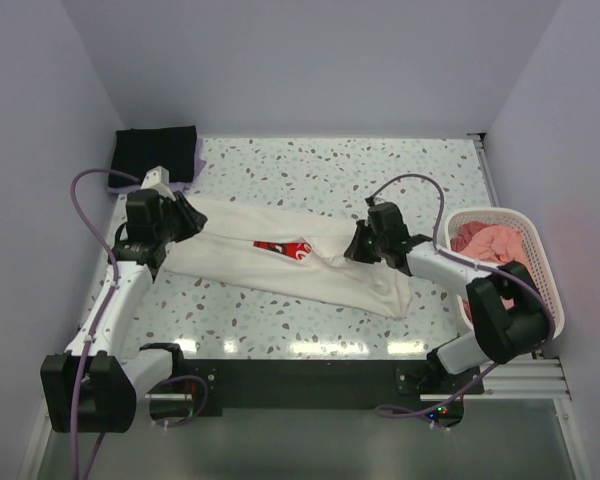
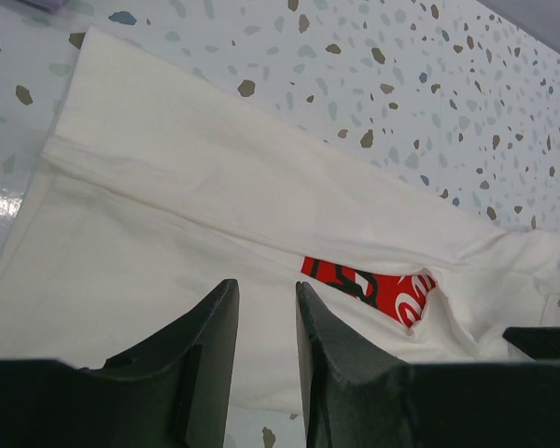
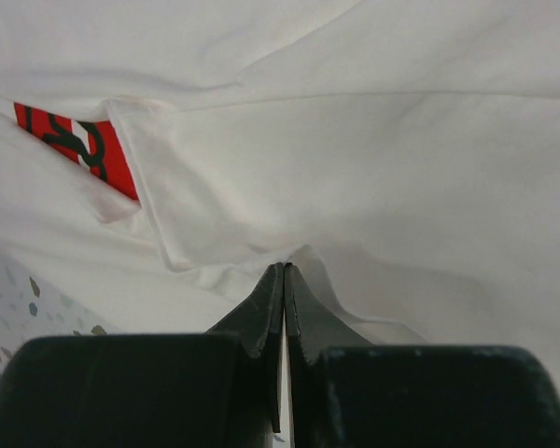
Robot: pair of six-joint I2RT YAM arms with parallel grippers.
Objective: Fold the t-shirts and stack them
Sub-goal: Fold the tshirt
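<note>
The cream-white t-shirt (image 1: 230, 238), soft cloth with a red square chest print (image 1: 285, 247), lies across the middle of the speckled white table (image 1: 330, 170) as a long, narrow band running from far left to near right. Its long edges are turned in over the middle, so only a sliver of the print shows.

The left gripper (image 1: 188, 218) hovers at the band's left end. In the left wrist view its fingers (image 2: 215, 355) are parted, with nothing visibly between them. The right gripper (image 1: 360, 245) sits over the band's right part, clenched. In the right wrist view the cloth puckers up to the fingertips (image 3: 282, 275), so it appears to be pinching a small fold of the shirt.

The step in hand looks like straightening the turned-in flap at the band's right part. To do a crosswise fold well, each gripper should take both layers at its end, not just the top flap. The lifted end should travel low and level, so the turned-in edges do not spring open. It should land square on the other end, with the edges aligned.

A folded black t-shirt (image 1: 155, 152) waits in the far left corner on a pale lavender t-shirt (image 1: 194, 168). A salmon-pink t-shirt (image 1: 485, 240) is bunched in the white slatted plastic basket (image 1: 490, 213) at the right.
</note>
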